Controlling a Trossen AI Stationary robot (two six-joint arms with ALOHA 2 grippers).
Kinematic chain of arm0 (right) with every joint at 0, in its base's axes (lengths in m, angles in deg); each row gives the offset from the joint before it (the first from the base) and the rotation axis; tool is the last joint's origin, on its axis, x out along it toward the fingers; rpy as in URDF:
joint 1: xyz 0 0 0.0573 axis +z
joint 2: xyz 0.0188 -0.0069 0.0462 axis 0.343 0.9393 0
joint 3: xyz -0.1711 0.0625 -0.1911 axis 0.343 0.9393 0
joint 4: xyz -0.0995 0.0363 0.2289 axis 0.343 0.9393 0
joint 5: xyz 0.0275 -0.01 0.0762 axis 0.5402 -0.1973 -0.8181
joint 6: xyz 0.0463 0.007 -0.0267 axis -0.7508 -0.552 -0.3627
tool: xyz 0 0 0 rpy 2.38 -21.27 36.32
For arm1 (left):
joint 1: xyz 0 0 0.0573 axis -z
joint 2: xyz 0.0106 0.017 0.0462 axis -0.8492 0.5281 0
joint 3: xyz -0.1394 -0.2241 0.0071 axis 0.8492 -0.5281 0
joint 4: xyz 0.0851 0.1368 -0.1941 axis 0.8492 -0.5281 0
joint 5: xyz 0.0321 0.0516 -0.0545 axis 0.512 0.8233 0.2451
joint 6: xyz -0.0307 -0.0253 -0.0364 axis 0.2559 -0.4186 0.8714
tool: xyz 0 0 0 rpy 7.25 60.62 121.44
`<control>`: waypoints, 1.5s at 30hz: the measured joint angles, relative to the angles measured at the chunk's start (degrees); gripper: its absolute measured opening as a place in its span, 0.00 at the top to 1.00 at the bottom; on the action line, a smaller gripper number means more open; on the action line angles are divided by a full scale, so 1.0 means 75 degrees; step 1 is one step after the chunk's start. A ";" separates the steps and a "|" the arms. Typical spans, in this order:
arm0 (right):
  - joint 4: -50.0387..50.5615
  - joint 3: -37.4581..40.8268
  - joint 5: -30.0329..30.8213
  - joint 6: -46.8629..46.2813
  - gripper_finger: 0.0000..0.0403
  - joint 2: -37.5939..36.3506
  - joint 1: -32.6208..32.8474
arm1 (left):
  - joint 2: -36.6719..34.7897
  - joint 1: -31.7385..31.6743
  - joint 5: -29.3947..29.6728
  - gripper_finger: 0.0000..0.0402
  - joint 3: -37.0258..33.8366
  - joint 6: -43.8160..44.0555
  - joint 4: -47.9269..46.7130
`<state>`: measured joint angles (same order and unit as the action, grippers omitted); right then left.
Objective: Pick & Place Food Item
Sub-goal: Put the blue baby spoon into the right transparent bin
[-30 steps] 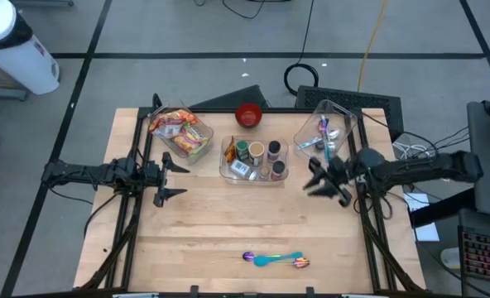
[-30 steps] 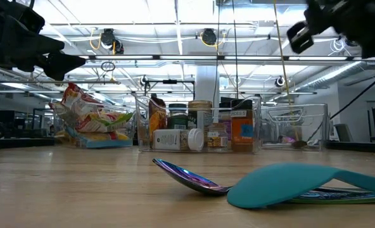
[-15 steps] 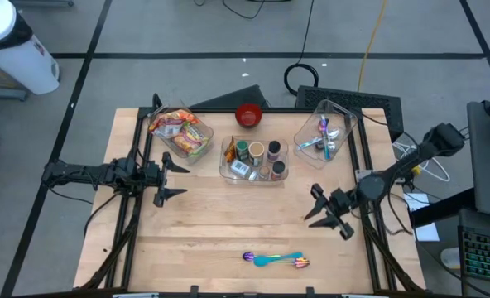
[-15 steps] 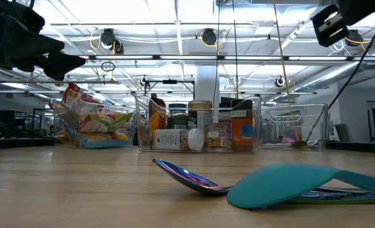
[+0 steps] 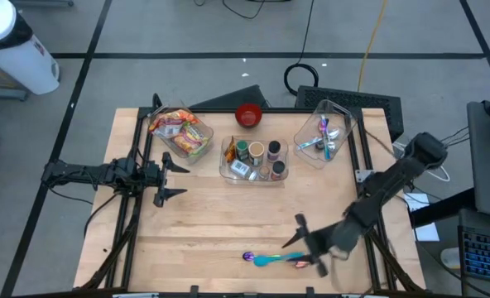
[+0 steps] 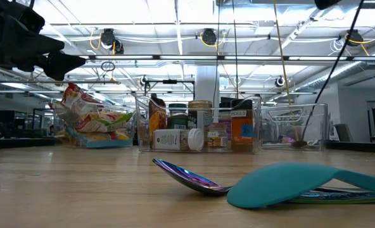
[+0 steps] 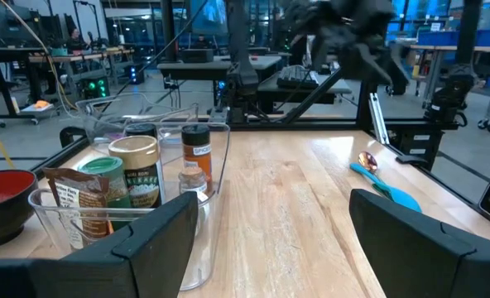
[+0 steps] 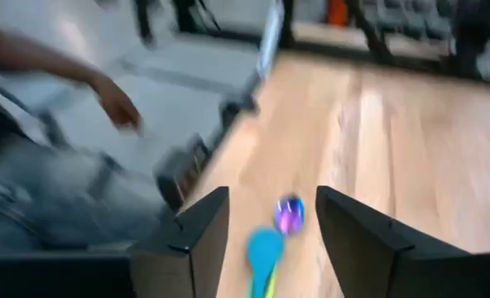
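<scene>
Snack packets fill a clear bin (image 5: pixel 179 132) at the table's far left. Beside it, a clear bin (image 5: pixel 253 159) holds jars, also seen in the left wrist view (image 7: pixel 137 178). A purple spoon (image 5: pixel 249 257) and a teal spoon (image 5: pixel 274 260) lie flat near the table's near edge. My right gripper (image 5: pixel 301 246) hangs open above the spoons' right end, which shows between its fingers (image 8: pixel 270 240) without touching them. My left gripper (image 5: pixel 175 178) waits open at the left, level and pointing toward the table's right.
A red bowl (image 5: pixel 248 114) stands at the far edge, and a clear bin of utensils (image 5: pixel 324 136) at the far right. A person's hand (image 8: pixel 117 103) shows beyond the table's near edge in the right wrist view. Bare wood lies between the bins and the spoons.
My right gripper has swung from beside the utensil bin toward the table's near edge and a little leftward, turning as it went, and now hangs over the spoons. It has left the low view. Nothing on the table has moved.
</scene>
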<state>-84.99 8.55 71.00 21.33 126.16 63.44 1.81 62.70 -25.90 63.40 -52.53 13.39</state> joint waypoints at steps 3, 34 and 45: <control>0.1354 -0.1039 0.0444 -0.0466 0.54 0.0934 0.0074 | 0.0000 0.0001 0.0000 0.19 0.0000 0.0001 0.0001; 0.3037 -0.2542 -0.0114 -0.2365 0.57 0.4213 -0.0340 | 0.0000 0.0000 0.0000 0.19 0.0000 -0.0002 -0.0002; 0.3081 -0.2540 -0.0700 -0.2488 0.75 0.4211 -0.0617 | 0.0000 0.0000 0.0000 0.19 0.0000 0.0001 -0.0002</control>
<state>-61.88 -10.49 65.75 2.67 157.74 58.81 1.81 62.70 -25.90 63.40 -52.52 13.38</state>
